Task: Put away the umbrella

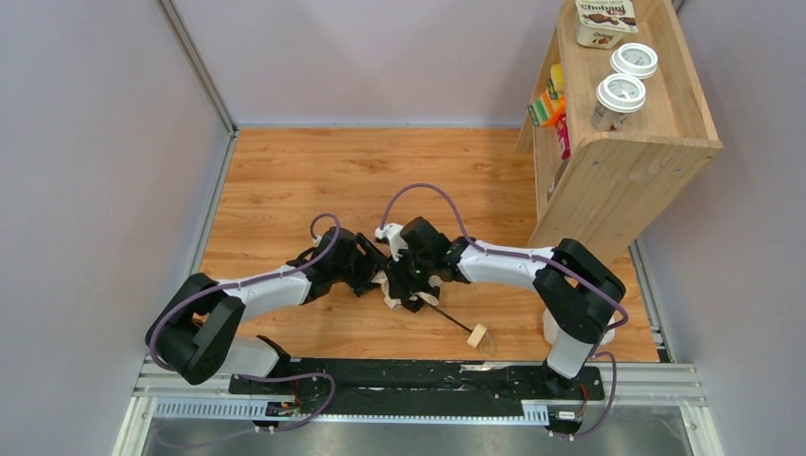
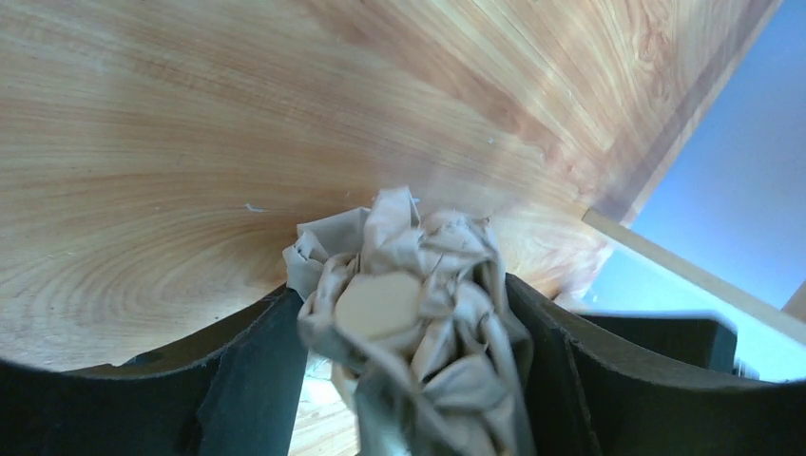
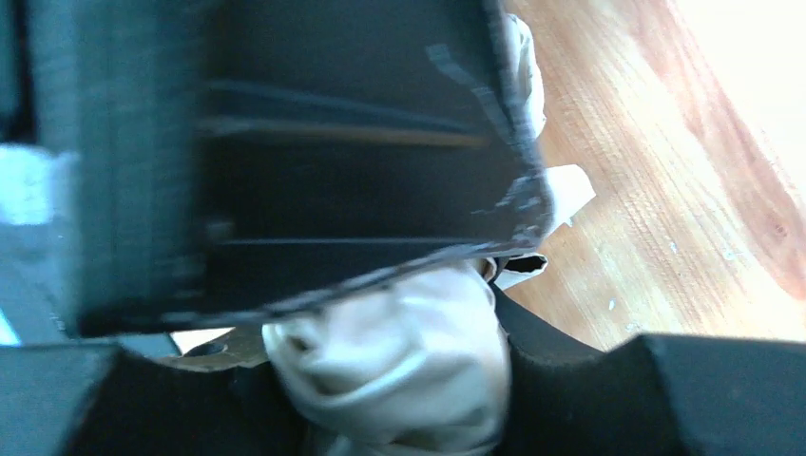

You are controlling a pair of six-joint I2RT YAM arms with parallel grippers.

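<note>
Well to the left of the wooden shelf [image 1: 618,161], on the table [image 1: 285,180], the left gripper [image 1: 373,277] is opening around the umbrella [image 1: 391,288]. In the left wrist view the crumpled beige canopy is seen between the two dark fingers [image 2: 252,366], bunched into folds above the wood grain.

Slightly nearer the shelf, the right gripper [image 1: 407,290] is clamped on the same bundle from the other side. In the right wrist view a pale wad of fabric is held between its fingers [image 3: 589,380], and a dark blurred block fills the upper part of that view; what it is cannot be told.

From the bundle, the thin dark shaft [image 1: 447,314] is stretched across the table towards its front edge, ending in the small light wooden handle [image 1: 477,334], which lies on the table short of the shelf's base.

On top of the shelf, two lidded cups [image 1: 620,100] and a yoghurt tub [image 1: 605,21] are stood.
</note>
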